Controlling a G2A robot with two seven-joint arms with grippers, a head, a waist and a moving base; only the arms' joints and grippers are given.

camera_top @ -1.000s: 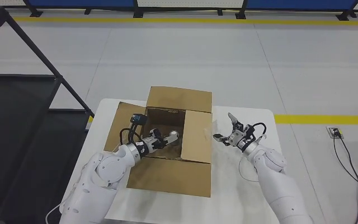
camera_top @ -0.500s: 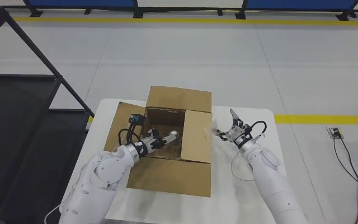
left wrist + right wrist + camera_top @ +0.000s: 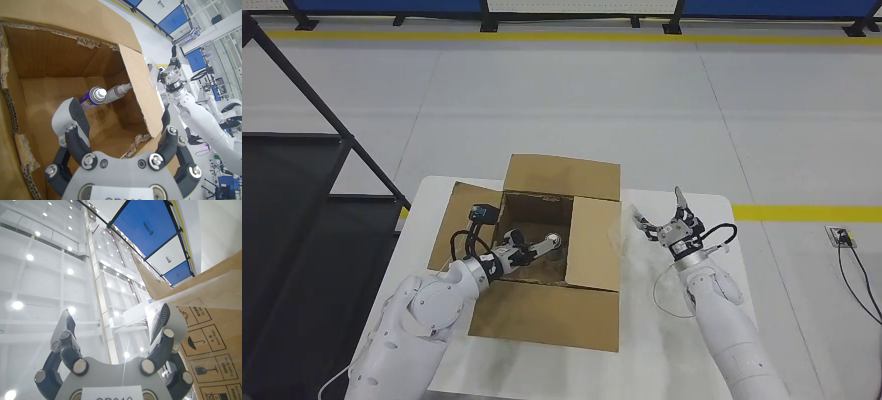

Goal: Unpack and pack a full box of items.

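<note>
An open cardboard box (image 3: 594, 245) stands on the white table (image 3: 667, 340). On its floor stand a spray can with a purple label (image 3: 92, 97) and a grey tube-shaped bottle (image 3: 116, 91), side by side near the middle of the right wall. My left gripper (image 3: 540, 246) hangs inside the box, open (image 3: 122, 118), a short way above and in front of the can. To the right of the box my right gripper (image 3: 660, 210) is tilted upward and open (image 3: 115, 323). Clear plastic film (image 3: 151, 311) lies against one of its fingers, beside the box wall (image 3: 209, 321).
The box flaps stand out on all sides; the right flap (image 3: 596, 240) rises between the two grippers. Torn paper tape (image 3: 138, 141) hangs along the box edges. A black frame (image 3: 312, 110) stands at the left of the table. Bare tabletop lies in front of the right arm.
My right gripper has swung away from the box flap and turned upward, drifting slightly right. The left gripper has stayed in the box, nearly still.
</note>
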